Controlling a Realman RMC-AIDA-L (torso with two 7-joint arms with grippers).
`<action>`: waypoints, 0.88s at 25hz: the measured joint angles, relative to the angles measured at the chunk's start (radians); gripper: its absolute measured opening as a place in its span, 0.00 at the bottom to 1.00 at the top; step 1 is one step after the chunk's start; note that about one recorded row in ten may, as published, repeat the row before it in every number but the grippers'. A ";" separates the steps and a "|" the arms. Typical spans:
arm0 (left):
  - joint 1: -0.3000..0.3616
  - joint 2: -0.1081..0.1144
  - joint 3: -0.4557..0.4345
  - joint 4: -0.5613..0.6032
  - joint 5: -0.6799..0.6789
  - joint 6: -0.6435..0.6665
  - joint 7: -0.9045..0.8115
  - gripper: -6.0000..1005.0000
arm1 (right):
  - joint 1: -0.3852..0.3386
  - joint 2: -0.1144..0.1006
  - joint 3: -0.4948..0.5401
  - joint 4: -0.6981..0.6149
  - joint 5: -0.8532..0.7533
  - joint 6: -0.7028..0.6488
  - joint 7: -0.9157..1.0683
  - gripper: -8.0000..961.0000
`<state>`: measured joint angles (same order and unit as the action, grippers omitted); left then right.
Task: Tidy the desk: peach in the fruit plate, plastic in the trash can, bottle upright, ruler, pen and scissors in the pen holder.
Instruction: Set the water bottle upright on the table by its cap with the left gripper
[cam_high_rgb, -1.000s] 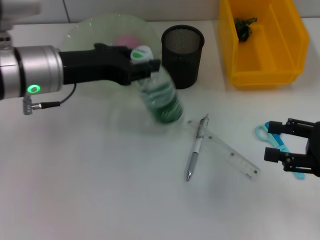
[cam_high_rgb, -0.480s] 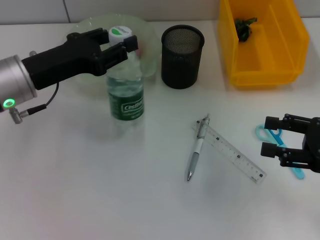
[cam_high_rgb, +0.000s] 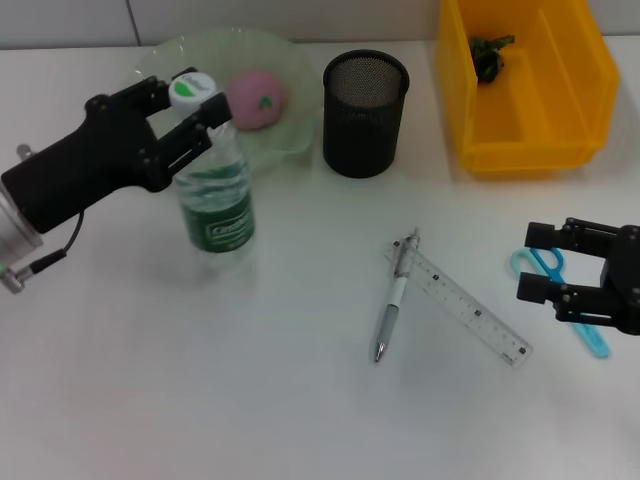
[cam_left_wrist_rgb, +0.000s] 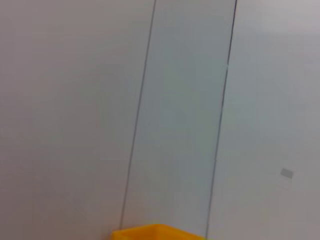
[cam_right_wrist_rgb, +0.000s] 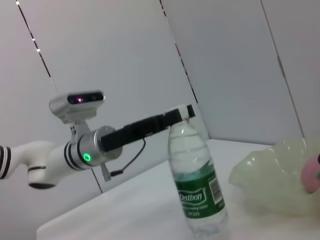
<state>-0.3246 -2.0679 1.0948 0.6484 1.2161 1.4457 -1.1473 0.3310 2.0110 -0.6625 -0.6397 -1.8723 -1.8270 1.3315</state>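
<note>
The left tool (cam_high_rgb: 192, 108) grips the neck of the water bottle (cam_high_rgb: 215, 200), just under its white cap, and the bottle is held upright just above the table (cam_high_rgb: 200, 380), right in front of the fruit plate (cam_high_rgb: 290, 140) where the peach (cam_high_rgb: 256, 98) lies. The main risk, as I judge it, lies in the release: if the fingers open while the arm is drifting sideways, or drag on the cap as they back off, the light, nearly empty bottle could tip toward the plate (its base looks narrow for its height). A second risk is the arm brushing the plate rim on its way out.

The right tool (cam_high_rgb: 570, 268) hovers with its fingers spread wide just above the blue scissors (cam_high_rgb: 560, 285), holding nothing. The pen (cam_high_rgb: 392, 305) and clear ruler (cam_high_rgb: 465, 310) lie crossed between the two tools, nearer the right one, and the mesh pen holder (cam_high_rgb: 365, 112) stands beyond them, beside the plate.

Against the picture of a second ago, the bottle has gone from a blurred tilt in front of the pen holder to hanging straight farther toward the robot's left, uncovering the peach. The right tool has barely shifted.
</note>
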 joint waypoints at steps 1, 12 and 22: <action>0.000 0.000 -0.012 -0.018 -0.001 0.008 0.023 0.45 | 0.003 0.000 0.000 0.003 0.000 0.000 0.000 0.79; -0.007 -0.003 -0.091 -0.233 -0.058 0.045 0.311 0.45 | 0.023 0.004 0.000 0.018 0.001 0.005 0.002 0.79; -0.029 -0.005 -0.094 -0.308 -0.116 0.021 0.383 0.46 | 0.029 0.014 0.000 0.018 0.001 0.005 0.003 0.79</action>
<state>-0.3538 -2.0728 1.0007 0.3407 1.0998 1.4665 -0.7638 0.3596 2.0249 -0.6627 -0.6212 -1.8713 -1.8222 1.3344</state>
